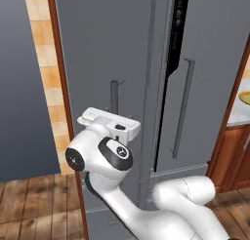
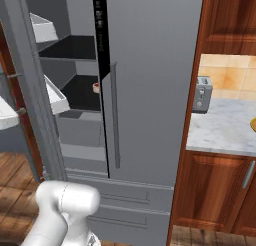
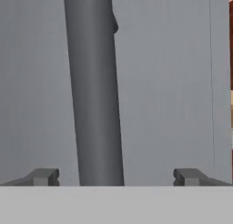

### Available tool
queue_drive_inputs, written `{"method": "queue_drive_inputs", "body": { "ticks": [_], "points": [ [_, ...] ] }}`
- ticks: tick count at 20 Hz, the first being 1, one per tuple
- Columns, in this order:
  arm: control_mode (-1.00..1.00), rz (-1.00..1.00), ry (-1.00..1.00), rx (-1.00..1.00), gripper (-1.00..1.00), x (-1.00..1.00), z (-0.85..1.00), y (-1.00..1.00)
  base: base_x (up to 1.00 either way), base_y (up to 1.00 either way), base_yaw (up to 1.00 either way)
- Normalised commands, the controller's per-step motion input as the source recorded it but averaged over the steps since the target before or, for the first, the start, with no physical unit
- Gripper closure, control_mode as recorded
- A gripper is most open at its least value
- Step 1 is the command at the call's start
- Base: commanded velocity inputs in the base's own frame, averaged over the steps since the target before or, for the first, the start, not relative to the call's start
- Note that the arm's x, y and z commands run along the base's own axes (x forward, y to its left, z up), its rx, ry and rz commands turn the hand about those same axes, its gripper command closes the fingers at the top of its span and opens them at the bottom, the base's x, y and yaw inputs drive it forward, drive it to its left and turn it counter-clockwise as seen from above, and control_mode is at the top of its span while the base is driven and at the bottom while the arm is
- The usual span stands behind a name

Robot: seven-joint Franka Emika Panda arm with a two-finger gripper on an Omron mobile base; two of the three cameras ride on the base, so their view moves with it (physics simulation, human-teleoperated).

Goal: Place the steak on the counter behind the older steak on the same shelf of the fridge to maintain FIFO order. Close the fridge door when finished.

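Facing upright fridge [image 1: 102,49] handle [image 3: 93,91]

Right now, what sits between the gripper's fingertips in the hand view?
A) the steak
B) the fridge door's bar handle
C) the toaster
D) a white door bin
B: the gripper is open, and the fridge's grey bar handle runs up between its two fingertips, with the flat grey door behind it.
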Motion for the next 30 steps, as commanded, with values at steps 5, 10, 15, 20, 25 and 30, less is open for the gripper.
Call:
{"method": "queue_drive_inputs", "body": {
  "ticks": [5,10,15,20,25,30],
  "points": [
    [-1.0,0.0,-0.01,0.08,-1.0,0.81,0.12,-0.66,0.0,0.0,0.0],
    [-1.0,0.0,-0.04,0.08,-1.0,0.9,0.13,-0.53,0.0,0.0,0.0],
    [-1.0,0.05,-0.09,0.08,-1.0,0.9,0.13,-0.39,0.0,0.0,0.0],
    [-1.0,0.09,-0.06,0.09,-1.0,0.96,0.04,-0.3,0.0,0.0,0.0],
    [-1.0,0.08,0.0,0.09,-1.0,0.96,0.0,-0.21,0.0,0.0,0.0],
    [-1.0,0.05,0.0,0.06,-1.0,0.67,0.0,-0.17,0.0,0.0,0.0]
  ]
}}
